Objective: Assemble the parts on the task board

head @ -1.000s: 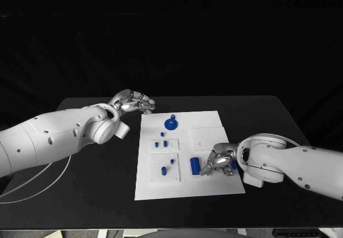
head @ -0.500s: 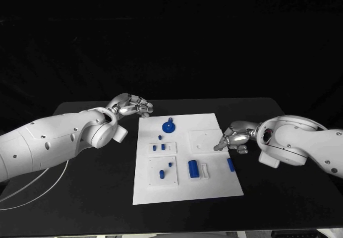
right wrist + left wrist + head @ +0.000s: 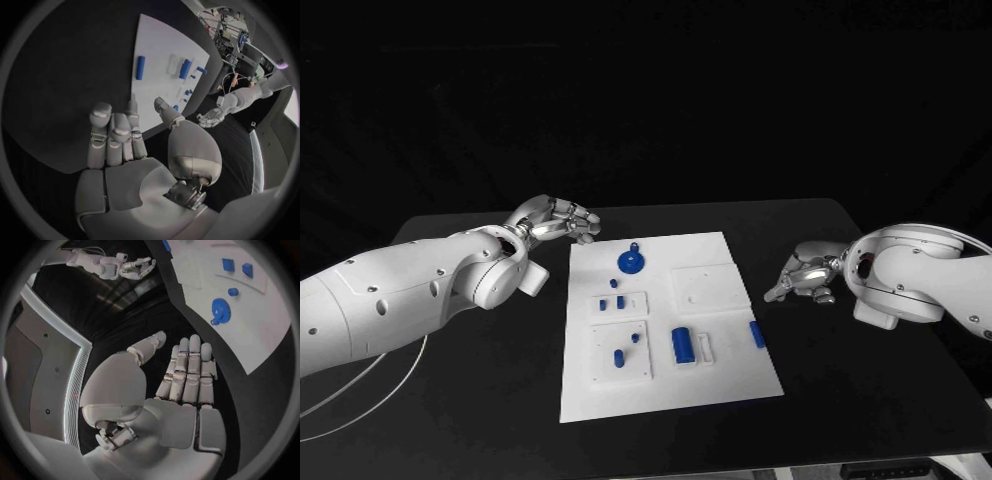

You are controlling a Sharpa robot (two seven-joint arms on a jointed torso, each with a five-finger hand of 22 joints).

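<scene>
The white task board (image 3: 718, 375) lies mid-table. On it are a blue gear-like part (image 3: 633, 262) at the far end, a blue cylinder (image 3: 682, 344) in the middle, a blue bar (image 3: 756, 334) near the right edge, and several small blue pieces (image 3: 619, 300). My left hand (image 3: 557, 220) hovers off the board's far left corner, fingers apart, holding nothing. My right hand (image 3: 808, 275) is over the black table to the right of the board, holding nothing. The left wrist view shows the left hand (image 3: 181, 380), the board (image 3: 262, 325) and the gear (image 3: 219, 310). The right wrist view shows the right hand (image 3: 119, 140), the bar (image 3: 140, 67) and the cylinder (image 3: 185, 68).
A narrow white insert (image 3: 708, 347) sits beside the cylinder. The black table (image 3: 877, 380) spreads round the board on all sides. My left forearm (image 3: 416, 290) lies along the table's left side.
My right hand has drawn back off the board, to the right and away, leaving the blue bar lying near the right edge. The left hand has hardly moved. The camera has shifted.
</scene>
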